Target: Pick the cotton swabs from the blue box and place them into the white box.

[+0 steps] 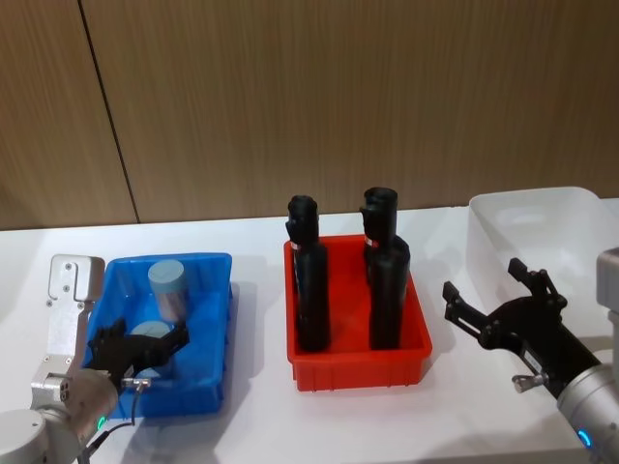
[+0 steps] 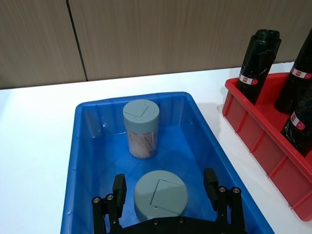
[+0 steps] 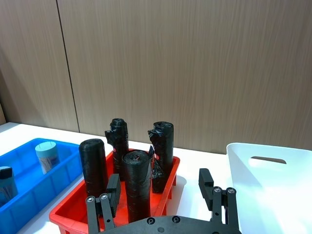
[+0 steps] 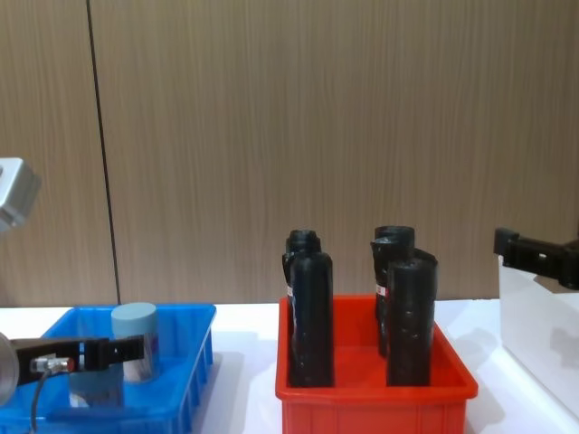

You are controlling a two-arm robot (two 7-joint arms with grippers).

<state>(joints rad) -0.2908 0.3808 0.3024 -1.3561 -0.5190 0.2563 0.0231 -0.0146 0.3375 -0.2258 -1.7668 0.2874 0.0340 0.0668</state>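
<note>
- Just beyond the right gripper [image 1: 484, 280], whose jaws hang spread and empty, stands the translucent white rectangular plastic box [image 1: 542, 208].
- Beneath the left gripper [image 2: 165, 186], jaws spread wide, lies the shallow bright blue plastic box [image 2: 85, 146].
- Beside those jaws, tall rolls of black plastic bags in a red plastic bin [image 2: 253, 131] carry white-and-red label bands [image 2: 248, 79]; the writing is unreadable.
- Between the left jaws sits the near clear cylindrical tub of cotton swabs [image 2: 161, 197], grey-lidded; a second tub [image 2: 141, 127] stands beyond.
- Best, I judge: descend centred, close below the lid, lift straight.
</note>
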